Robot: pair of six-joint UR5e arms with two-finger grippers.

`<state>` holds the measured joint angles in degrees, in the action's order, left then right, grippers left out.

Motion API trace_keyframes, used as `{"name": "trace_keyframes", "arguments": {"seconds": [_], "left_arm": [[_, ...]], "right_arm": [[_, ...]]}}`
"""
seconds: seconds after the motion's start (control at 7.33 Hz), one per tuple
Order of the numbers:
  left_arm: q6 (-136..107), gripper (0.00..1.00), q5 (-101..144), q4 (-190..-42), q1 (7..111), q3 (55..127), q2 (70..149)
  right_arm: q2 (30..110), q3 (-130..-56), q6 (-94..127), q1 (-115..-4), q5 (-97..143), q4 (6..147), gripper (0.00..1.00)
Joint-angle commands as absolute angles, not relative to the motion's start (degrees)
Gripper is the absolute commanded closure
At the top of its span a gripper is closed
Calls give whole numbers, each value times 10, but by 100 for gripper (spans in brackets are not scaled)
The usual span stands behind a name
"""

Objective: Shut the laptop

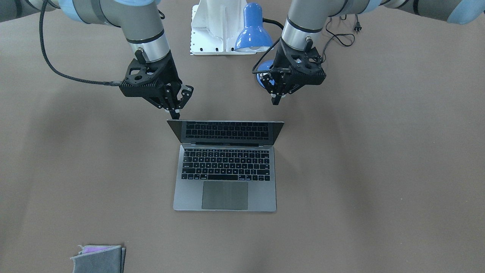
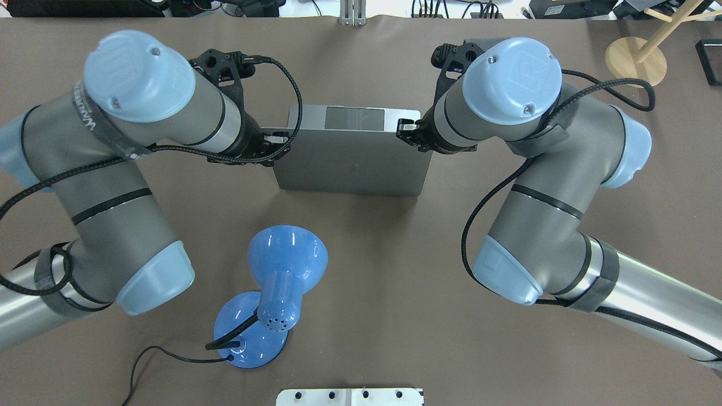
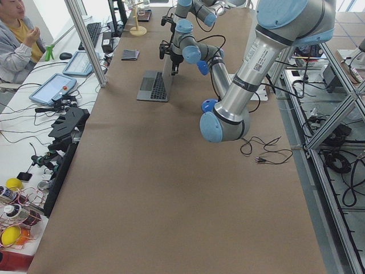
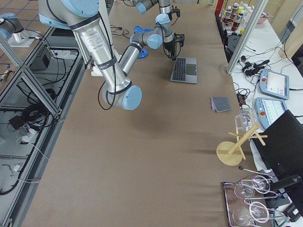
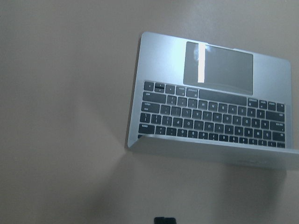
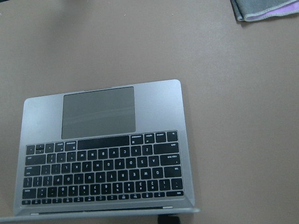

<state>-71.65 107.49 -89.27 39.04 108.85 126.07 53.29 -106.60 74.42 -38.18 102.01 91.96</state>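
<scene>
The grey laptop stands open in the middle of the table, keyboard and trackpad facing up, its dark screen roughly upright and mirroring the keys. From overhead I see its plain grey lid. My right gripper hangs with its fingertips right behind the lid's top corner, and looks shut and empty. My left gripper hovers a little behind the lid's other top corner and also looks shut and empty. In the overhead view the left gripper and the right gripper flank the lid's two side edges. Both wrist views show the laptop's keyboard.
A blue desk lamp stands behind the laptop near my base, its black cord trailing on the table. A folded grey and purple cloth lies at the far edge. A wooden stand is at the far right.
</scene>
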Motion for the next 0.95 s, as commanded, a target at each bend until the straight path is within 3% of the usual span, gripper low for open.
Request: {"name": "trace_keyframes", "arguments": {"seconds": [0.0, 0.27, 0.82], "left_arm": [[-715, 100, 1075, -971, 417, 989, 1285], [-717, 100, 1075, -1030, 435, 882, 1330], [-715, 100, 1064, -1129, 446, 707, 1395]], "right_arm": [[489, -993, 737, -408, 1046, 918, 100], [471, -890, 737, -443, 1087, 811, 100], [390, -710, 713, -460, 1115, 770, 100]]}}
